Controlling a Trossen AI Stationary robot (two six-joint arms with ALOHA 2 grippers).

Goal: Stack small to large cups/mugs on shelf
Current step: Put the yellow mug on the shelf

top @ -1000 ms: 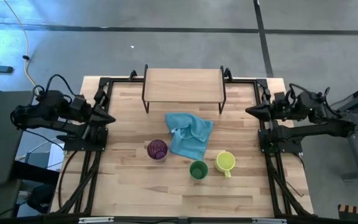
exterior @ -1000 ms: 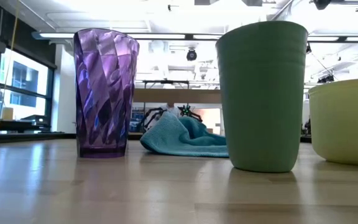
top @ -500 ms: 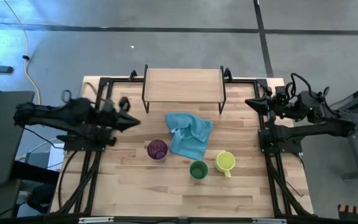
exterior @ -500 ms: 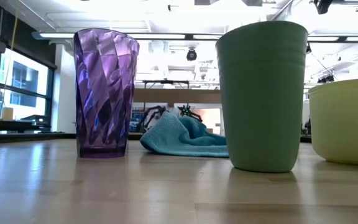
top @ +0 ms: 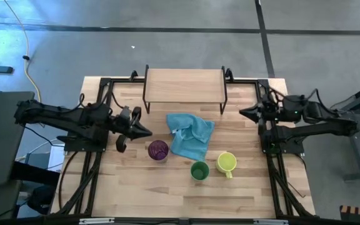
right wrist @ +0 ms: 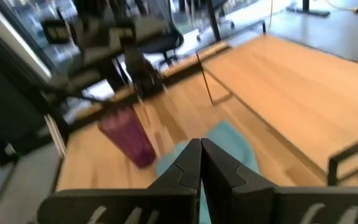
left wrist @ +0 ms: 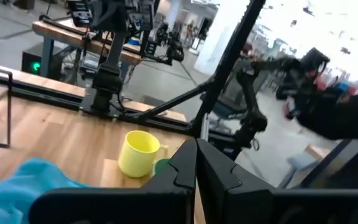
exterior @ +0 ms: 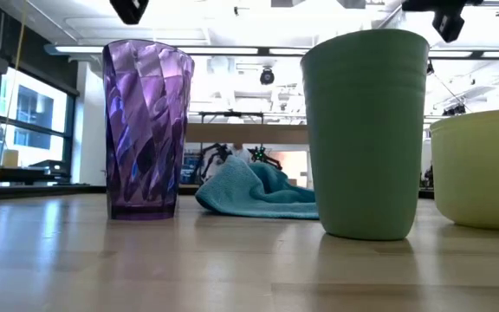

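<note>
Left hand (top: pixel 144 132), fingers together and empty, hovers high above and to the left of the tumbler (top: pixel 158 150), likely lining up a first pick. Right hand (top: pixel 245 113), also closed, waits near the shelf (top: pixel 184 84). Tumbler, cup (top: pixel 199 170) and mug (top: pixel 226 162) stand upright on the bench (top: pixel 130 187), mouths up; mug's handle points toward the front edge.

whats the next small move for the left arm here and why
Probably open the left gripper and ease it toward the translucent purple tumbler: its fingers are shut, it hangs high above and to the left of that tumbler, and the light wood shelf with black legs holds nothing yet.
</note>
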